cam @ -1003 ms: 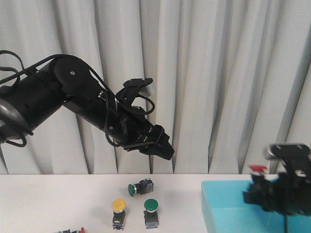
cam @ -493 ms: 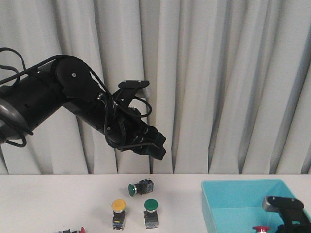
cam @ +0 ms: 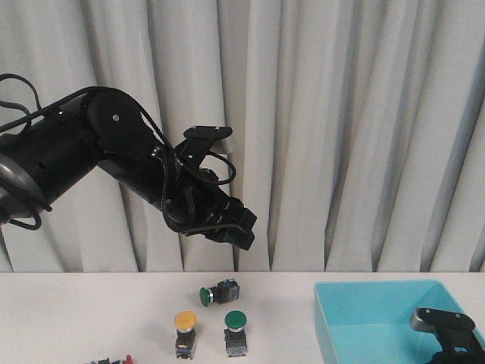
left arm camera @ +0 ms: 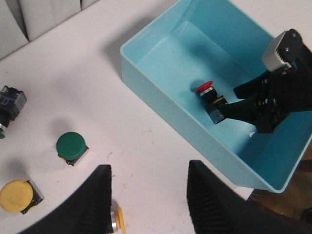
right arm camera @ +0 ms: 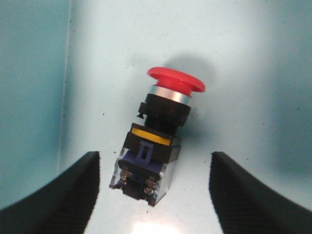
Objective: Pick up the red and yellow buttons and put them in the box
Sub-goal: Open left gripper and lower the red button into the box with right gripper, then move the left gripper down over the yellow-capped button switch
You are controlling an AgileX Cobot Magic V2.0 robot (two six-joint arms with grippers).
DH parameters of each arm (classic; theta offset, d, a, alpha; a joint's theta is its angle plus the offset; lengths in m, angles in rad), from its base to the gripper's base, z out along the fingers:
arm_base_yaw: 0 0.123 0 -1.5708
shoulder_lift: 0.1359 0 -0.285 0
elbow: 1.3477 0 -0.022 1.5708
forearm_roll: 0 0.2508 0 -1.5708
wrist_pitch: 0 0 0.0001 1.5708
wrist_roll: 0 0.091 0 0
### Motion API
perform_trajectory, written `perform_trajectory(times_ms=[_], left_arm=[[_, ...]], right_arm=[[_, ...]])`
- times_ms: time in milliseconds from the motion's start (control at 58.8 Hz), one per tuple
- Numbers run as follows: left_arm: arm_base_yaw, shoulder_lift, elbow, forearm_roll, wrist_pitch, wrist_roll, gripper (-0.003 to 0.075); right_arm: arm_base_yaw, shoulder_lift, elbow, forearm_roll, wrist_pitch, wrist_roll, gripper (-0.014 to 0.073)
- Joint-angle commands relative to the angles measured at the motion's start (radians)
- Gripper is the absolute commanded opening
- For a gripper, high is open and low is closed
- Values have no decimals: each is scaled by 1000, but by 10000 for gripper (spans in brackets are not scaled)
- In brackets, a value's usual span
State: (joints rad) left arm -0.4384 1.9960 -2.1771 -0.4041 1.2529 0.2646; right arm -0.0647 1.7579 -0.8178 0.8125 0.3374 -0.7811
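The red button (right arm camera: 168, 105) lies on its side on the floor of the turquoise box (left arm camera: 161, 97), red cap (left arm camera: 205, 88) showing. My right gripper (right arm camera: 155, 156) is down inside the box, open, one finger on each side of the button's dark body without touching it. A yellow button (cam: 185, 322) stands upright on the white table, left of the box. Another yellow cap (left arm camera: 119, 225) peeks out beside my left finger. My left gripper (left arm camera: 148, 168) hangs high over the table, open and empty.
A green button (cam: 236, 321) stands right of the yellow one, and another green-capped one (cam: 216, 293) lies on its side behind them. Small red and dark parts (cam: 114, 359) show at the front edge. A grey curtain closes the back.
My right gripper has gone down into the box with the red button, which now lies loose on the floor between open fingers. The left arm drifted slightly left.
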Motion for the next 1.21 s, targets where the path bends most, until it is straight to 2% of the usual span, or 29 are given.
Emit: perform_trajectory(times_ms=[0,187,476,663,901,1190], left_arm=[[1,-58,-31,-13,3,-11,334],[1,-58,-31,48,3,-11,334],[1,-58,-31,146,3,-11,334],[1,-37,-31,293,3,-12,334],[1,51,-31,441,-5,-110,335],[1,160,-31,448,0,-114,406]], right_arm=[[-5,-51,-21,33,-24,-10,535],[-5,-149,-43,97,-6,-11,526],[-5,-403,-125,201,156,-10,526],[-5,-598,-131,255,241,-11,526],[-5,-765,-131,254,261,-11,526],[-5,-817,-131,247,276,-11,526]])
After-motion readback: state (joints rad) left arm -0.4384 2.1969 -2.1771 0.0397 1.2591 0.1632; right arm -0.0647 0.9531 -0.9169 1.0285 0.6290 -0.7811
